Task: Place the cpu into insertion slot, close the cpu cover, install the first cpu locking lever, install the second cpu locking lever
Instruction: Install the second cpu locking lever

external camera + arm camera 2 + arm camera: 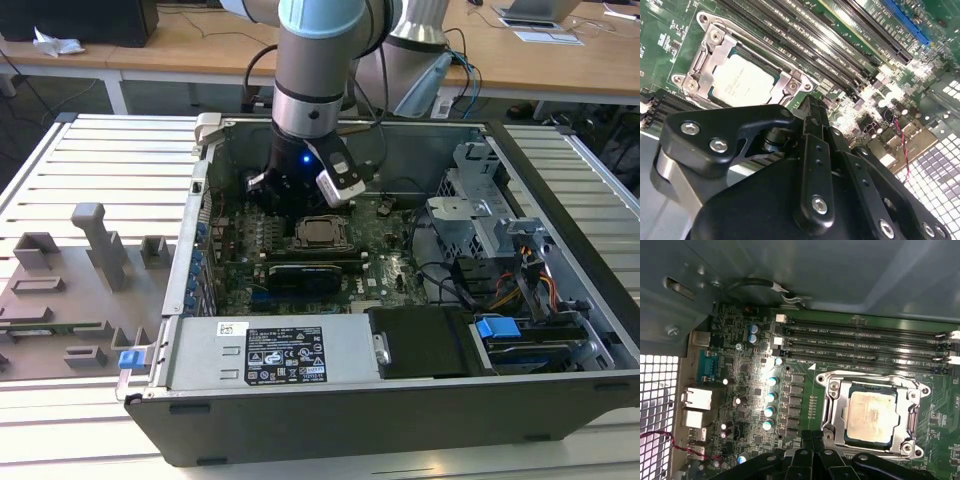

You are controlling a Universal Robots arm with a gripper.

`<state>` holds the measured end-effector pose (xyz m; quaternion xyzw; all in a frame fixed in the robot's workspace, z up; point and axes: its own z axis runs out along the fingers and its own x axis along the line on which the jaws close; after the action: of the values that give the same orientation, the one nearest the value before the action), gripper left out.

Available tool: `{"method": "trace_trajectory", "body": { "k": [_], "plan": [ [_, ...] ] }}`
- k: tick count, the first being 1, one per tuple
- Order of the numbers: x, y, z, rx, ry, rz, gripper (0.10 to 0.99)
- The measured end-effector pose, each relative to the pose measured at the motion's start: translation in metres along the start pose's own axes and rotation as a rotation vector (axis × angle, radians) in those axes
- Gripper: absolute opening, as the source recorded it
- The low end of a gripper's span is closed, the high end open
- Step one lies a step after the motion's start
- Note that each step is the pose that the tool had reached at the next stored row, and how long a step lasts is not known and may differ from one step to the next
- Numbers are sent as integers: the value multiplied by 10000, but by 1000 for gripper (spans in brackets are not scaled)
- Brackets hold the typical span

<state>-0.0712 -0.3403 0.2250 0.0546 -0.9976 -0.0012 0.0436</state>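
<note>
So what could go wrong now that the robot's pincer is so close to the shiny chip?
1. The black pincer sits right beside the silvery square chip in its socket. A small slip might scrape the chip's top.
2. The thin silvery metal frame lies over the chip's edges. A sideways bump could bend it.
3. The long black memory slots and small blue-topped capacitors crowd the board nearby, so a wide swing could knock them.

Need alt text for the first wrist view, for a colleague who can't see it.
The cpu sits in the insertion slot with the silvery cpu cover closed over it, on a green motherboard. Long black memory slots run beside it, and the gripper is close to the socket.
</note>
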Motion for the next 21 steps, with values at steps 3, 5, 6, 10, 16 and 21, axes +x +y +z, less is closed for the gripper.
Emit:
{"method": "trace_trajectory", "body": {
  "k": [3, 5, 6, 10, 16, 21],
  "plan": [
    [0, 0, 0, 0, 0, 0, 106],
    [-19, -1, -2, 2, 0, 0, 106],
    [-61, -6, -5, 3, 0, 2, 106],
    [-183, -20, -16, 4, 0, 2, 106],
    [-443, -49, -39, 3, 5, 0, 106],
    [-618, -68, -54, 2, 17, 2, 106]
  ]
}}
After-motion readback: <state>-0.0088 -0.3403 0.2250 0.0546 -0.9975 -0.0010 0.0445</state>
